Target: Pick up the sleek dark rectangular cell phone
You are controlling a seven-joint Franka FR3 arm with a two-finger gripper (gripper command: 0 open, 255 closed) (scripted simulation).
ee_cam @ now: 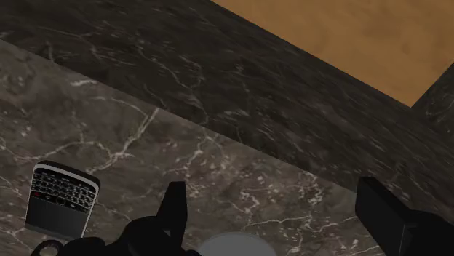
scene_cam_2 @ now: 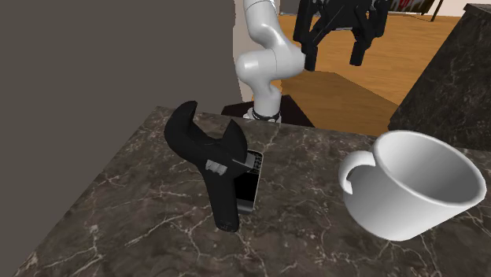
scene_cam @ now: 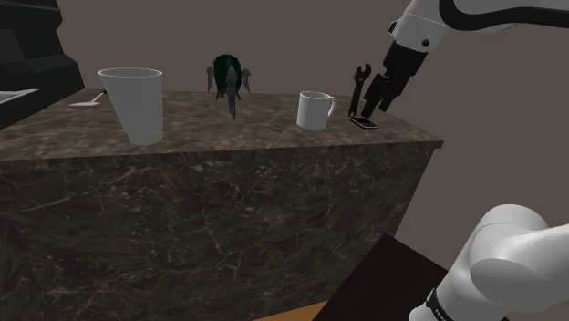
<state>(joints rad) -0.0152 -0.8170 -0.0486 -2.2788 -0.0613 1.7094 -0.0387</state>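
Note:
The cell phone point(scene_cam: 362, 122) is a dark flat rectangle with a small keypad, lying on the marble counter near its corner at the shoulder view's right. In the second exterior view the phone point(scene_cam_2: 249, 182) lies partly behind a black wrench point(scene_cam_2: 209, 164). My gripper point(scene_cam: 373, 100) hangs open well above the counter, off to the side of the phone, touching nothing. From the other side the gripper point(scene_cam_2: 333, 55) shows its fingers spread, high over the counter's edge. In the wrist view the phone point(ee_cam: 61, 201) lies off to the side of one finger point(ee_cam: 174, 205), outside the gap of the gripper point(ee_cam: 275, 200).
The wrench point(scene_cam: 360, 88) stands propped right behind the phone. A white mug point(scene_cam: 315, 109) sits close beside it, with a dark green figurine point(scene_cam: 228, 84) and a tall white cup point(scene_cam: 134, 103) further along. The counter edge point(scene_cam: 429, 139) drops off near the phone.

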